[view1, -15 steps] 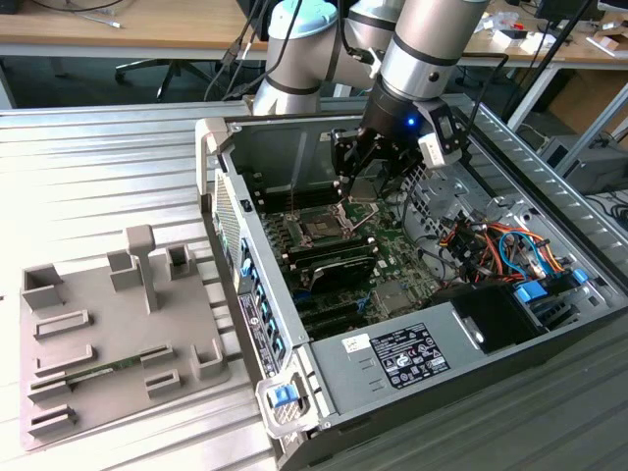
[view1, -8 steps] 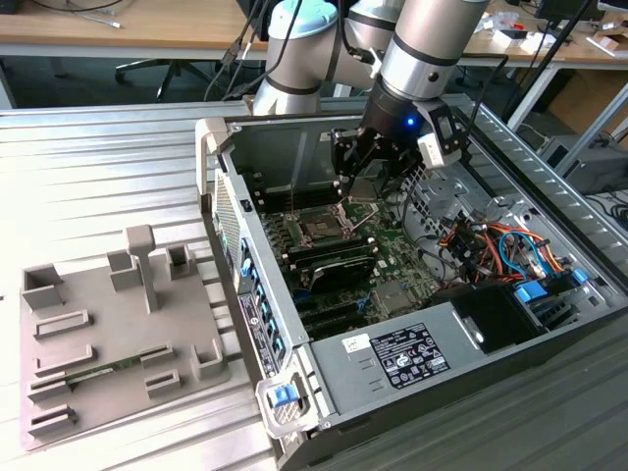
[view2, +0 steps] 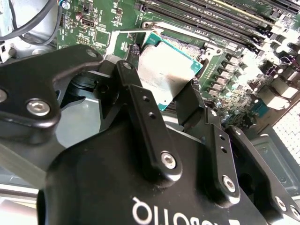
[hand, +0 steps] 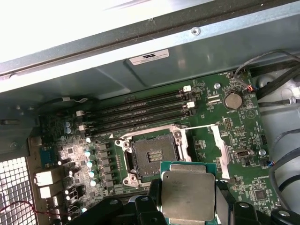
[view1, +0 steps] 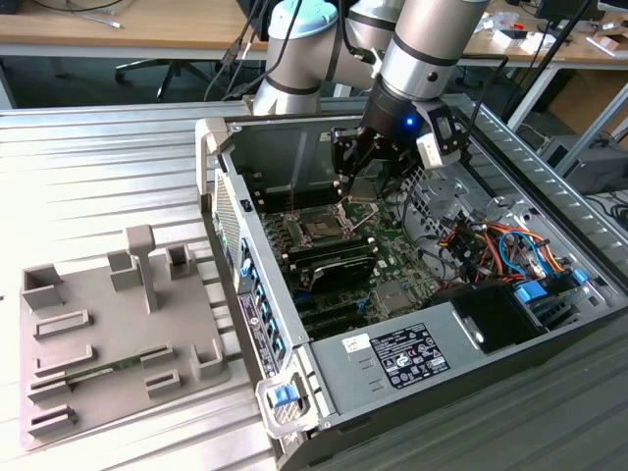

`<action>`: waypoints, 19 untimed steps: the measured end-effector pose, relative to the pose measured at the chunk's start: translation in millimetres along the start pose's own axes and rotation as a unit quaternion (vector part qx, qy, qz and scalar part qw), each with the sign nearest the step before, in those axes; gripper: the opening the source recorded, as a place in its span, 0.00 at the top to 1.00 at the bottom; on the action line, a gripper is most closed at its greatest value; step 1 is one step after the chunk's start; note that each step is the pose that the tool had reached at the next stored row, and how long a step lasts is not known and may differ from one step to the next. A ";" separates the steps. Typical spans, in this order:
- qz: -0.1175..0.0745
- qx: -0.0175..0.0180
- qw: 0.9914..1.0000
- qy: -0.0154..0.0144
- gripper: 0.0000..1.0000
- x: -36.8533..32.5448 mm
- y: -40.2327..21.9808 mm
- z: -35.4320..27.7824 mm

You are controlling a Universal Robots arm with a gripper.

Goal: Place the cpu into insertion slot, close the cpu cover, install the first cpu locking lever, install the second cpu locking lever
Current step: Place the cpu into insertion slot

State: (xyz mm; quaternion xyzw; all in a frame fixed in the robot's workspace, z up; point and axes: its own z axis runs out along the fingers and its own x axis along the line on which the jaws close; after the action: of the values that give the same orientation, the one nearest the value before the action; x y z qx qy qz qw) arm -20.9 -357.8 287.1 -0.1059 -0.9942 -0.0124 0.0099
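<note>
Silver-grey square cpu [hand: 188,194] is hanging clamped in the black claw [view1: 363,177] near the empty black socket [hand: 152,157]. Probably needs lowering dead flat.

robotics lab: wooden desks [view1: 147,29], open computer case [view1: 285,147]

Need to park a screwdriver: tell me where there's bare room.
Bare: the ribbed table between the grey tray and the desk, at the exterior view's left. Crowded: the case, with board, cables and the gripper holding the cpu.
</note>
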 end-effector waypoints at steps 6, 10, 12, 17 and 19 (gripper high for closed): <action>0.011 0.000 1.000 0.000 0.45 0.0 0.0 0.0; 0.022 0.000 1.000 0.000 0.45 0.0 0.0 0.0; 0.026 -0.001 1.000 -0.001 0.45 0.0 0.0 0.1; 0.037 -0.001 0.999 -0.001 0.45 0.0 0.0 0.1; 0.043 -0.001 0.999 -0.001 0.45 0.0 0.0 0.1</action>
State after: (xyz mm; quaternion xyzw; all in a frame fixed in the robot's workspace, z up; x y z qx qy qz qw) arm -20.9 -357.8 287.0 -0.1487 -0.9888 -0.0129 0.0094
